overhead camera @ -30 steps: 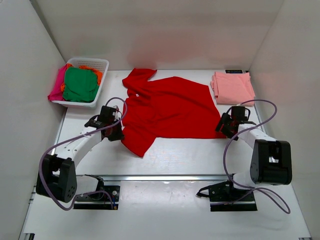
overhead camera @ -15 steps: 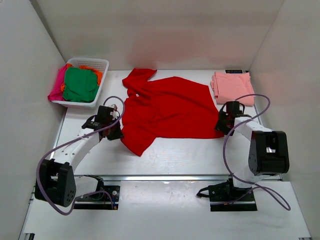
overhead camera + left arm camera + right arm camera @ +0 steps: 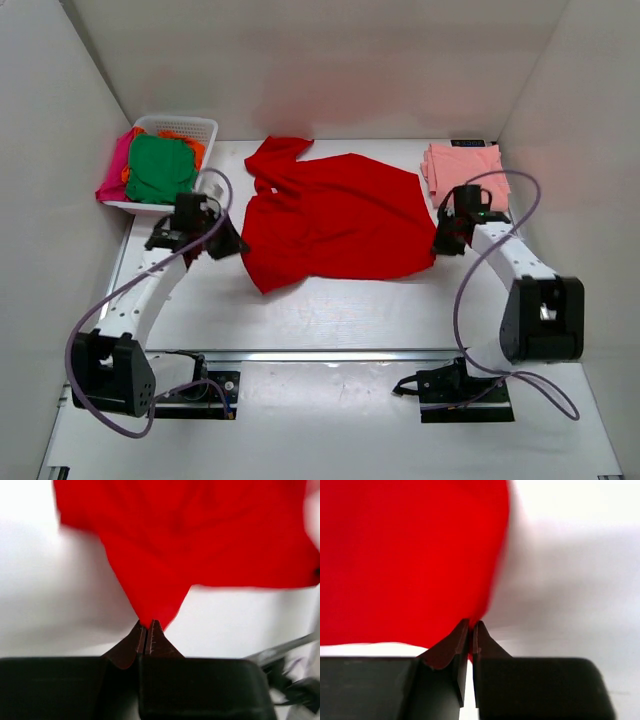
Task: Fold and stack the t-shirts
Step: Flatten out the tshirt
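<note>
- The red t-shirt [image 3: 335, 220] lies spread out, right of the basket [image 3: 185, 121].
- The left gripper [image 3: 145, 626] pinches the red t-shirt's front-left corner.
- The right gripper [image 3: 470, 625] clamps the corner farthest from the basket.

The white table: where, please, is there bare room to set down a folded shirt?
The widest bare strip of table lies between the bright red cloth t-shirt and the front edge. The back is crowded: white plastic lattice basket left, folded salmon-pink t-shirt right.
</note>
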You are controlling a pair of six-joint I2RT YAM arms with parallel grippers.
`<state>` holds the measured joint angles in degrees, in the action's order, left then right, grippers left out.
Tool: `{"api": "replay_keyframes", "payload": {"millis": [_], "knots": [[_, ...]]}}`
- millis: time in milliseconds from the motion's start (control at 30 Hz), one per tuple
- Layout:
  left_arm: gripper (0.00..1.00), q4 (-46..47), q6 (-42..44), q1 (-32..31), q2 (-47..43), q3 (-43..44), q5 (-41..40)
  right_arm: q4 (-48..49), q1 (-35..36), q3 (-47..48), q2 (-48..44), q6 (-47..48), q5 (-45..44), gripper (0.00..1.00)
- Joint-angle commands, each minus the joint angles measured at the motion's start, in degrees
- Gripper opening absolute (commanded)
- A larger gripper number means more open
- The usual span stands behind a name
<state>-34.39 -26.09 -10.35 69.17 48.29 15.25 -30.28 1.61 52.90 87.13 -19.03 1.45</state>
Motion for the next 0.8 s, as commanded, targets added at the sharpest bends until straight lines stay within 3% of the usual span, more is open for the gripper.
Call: {"api": "replay_keyframes", "payload": {"millis": [0, 100, 267, 367, 500, 600, 700, 767], "knots": [[0.0, 5.5, -5.1, 5.1, -5.9, 11.5, 8.8, -2.0, -1.3, 9.7, -12.0, 0.3, 8.8, 0.0], [0.0, 3.8, -8.2, 3.9, -7.2, 29.8, 1.8, -5.9, -2.8, 23.8, -17.7, -0.4, 14.4, 0.0], [0.0, -1.8, -10.9, 4.5, -0.7, 60.8, 1.5, -6.6, -5.7, 35.1, -24.3, -2.4, 21.6, 0.0], [0.0, -3.8, -12.7, 3.8, 1.2, 72.8, -0.3, -4.7, -9.4, 40.0, -27.5, -4.3, 26.4, 0.0], [0.0, -1.4, -13.2, 0.3, -1.5, 78.1, -10.5, -1.8, -12.1, 44.1, -30.9, -5.6, 28.1, 0.0], [0.0, -1.9, -10.7, -8.4, -2.5, 81.9, -19.9, -3.5, -10.2, 49.1, -29.4, -5.4, 28.0, 0.0], [0.0, -0.2, -7.0, -15.0, -4.2, 78.1, -27.3, -2.6, -10.4, 51.2, -26.8, -6.3, 30.0, 0.0], [0.0, -1.5, -5.4, -14.4, -3.3, 77.7, -28.6, -1.2, -11.0, 51.3, -24.4, -6.5, 31.8, 0.01]]}}
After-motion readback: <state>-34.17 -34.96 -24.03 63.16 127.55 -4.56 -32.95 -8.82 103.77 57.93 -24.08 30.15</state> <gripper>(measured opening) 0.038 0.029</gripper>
